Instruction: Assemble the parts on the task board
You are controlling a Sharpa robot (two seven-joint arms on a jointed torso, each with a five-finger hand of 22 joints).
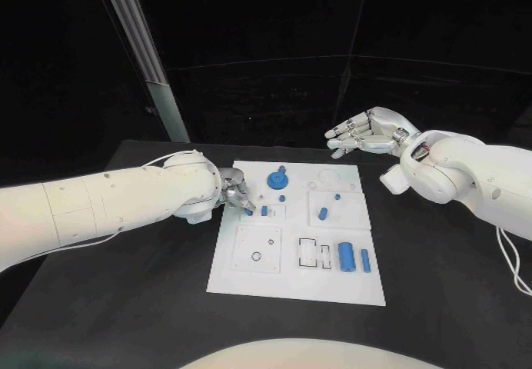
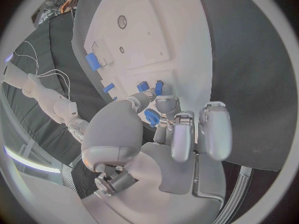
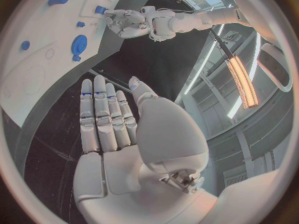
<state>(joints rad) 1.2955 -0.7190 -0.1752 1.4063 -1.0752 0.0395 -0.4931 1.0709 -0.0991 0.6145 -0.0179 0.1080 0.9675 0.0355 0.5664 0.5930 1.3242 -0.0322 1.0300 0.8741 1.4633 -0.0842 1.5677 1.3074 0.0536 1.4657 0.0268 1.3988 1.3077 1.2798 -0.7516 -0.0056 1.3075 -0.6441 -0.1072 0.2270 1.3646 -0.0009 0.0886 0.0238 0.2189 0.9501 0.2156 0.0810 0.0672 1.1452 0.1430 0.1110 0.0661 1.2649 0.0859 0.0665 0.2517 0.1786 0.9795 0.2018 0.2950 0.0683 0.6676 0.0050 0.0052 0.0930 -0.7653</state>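
Black table (image 1: 111,307) | left hand (image 1: 235,192) pinches blue part (image 2: 151,117) (over task board (image 1: 297,288)) | right hand (image 1: 371,131) released

The white task board (image 1: 297,288) lies flat on the black counter (image 1: 111,307), long side running away from the robot. On it sit small blue parts: a round gear-like piece (image 1: 277,181) near the far edge, a short peg (image 1: 323,214) mid-board, and a thick cylinder (image 1: 347,257) just beside a thin rod (image 1: 365,260) near the right edge.

Black table (image 1: 122,307) is seen w/ white task board (image 1: 250,280) laid flat on it, approx. mid-table; small blue parts are carried on the board.
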